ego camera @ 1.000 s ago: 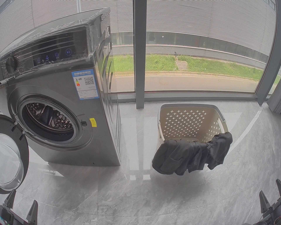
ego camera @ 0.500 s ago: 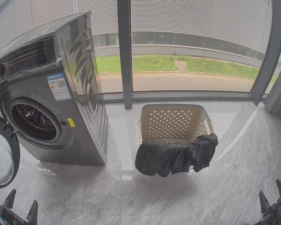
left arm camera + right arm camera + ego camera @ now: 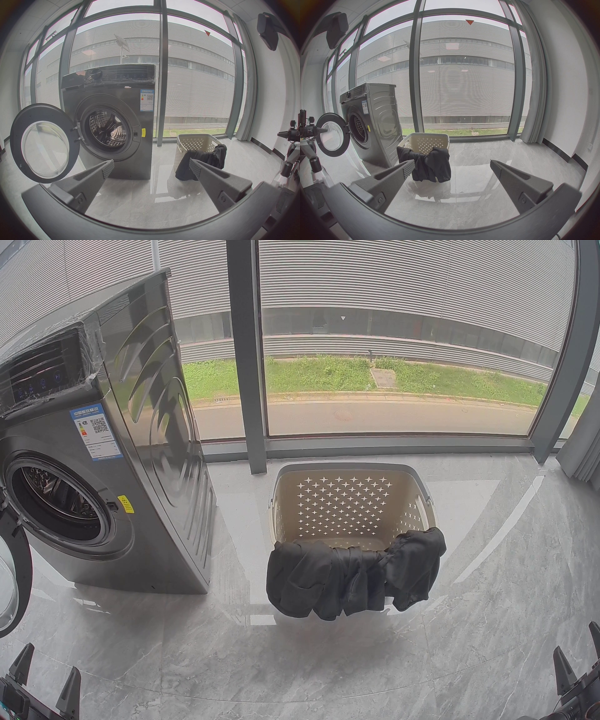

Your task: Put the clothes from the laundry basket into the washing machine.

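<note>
Low at the near edge of the scene, the left gripper (image 3: 49,671) and the right gripper (image 3: 576,646) hang above a polished grey floor (image 3: 312,665), each with its jaws spread wide and nothing between them. They are well apart from each other, the left one at the robot's left near the washer's door (image 3: 9,577), which stands swung open, its round glass pane facing out. Farther in, near the middle of the floor, dark clothes (image 3: 350,577) are draped over the near rim of a cream basket (image 3: 350,505), spilling down its outer front; the star-perforated walls of the basket show bare behind them. To the robot's left of the basket, and apart from it, stands the grey washer (image 3: 156,446), its drum (image 3: 53,502) open to view and its control panel wrapped in clear film. Behind both runs a floor-to-ceiling window (image 3: 400,334) split by a grey post (image 3: 247,365), with a pale curtain (image 3: 581,446) at its right end. Beyond the glass lie a road, a strip of grass (image 3: 325,374) and a ribbed grey building.
</note>
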Controlling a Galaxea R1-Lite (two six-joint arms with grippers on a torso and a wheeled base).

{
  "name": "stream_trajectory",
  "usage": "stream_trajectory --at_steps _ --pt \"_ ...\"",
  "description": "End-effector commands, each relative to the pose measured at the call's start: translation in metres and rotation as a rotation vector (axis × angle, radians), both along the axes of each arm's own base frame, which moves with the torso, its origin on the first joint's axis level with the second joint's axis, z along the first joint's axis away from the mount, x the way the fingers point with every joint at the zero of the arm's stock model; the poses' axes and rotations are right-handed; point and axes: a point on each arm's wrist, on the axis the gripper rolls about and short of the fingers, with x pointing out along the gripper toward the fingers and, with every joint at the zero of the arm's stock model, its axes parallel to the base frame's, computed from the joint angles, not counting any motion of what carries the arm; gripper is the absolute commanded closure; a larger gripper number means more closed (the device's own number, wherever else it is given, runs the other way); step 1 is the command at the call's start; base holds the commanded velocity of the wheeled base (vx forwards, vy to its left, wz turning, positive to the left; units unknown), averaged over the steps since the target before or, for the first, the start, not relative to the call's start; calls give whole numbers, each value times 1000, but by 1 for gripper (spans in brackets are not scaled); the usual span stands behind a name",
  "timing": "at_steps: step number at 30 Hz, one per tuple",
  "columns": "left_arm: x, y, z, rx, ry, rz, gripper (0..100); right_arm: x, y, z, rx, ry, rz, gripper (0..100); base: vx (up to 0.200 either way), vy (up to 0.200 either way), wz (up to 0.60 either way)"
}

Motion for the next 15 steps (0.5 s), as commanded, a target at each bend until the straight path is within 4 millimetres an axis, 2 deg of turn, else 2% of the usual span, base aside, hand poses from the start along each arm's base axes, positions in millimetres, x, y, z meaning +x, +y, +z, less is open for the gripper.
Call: stream_trajectory --at_steps 1,9,15 --pt "0 0 -5 -2 -1 0 0 0 0 -5 0 3 1 0 0 -200 0" --pt "0 0 -5 -2 0 0 0 0 0 -5 -2 3 1 0 0 -200 0" --pt "0 0 -5 -2 0 0 0 0 0 -5 -2 3 1 0 0 0 0"
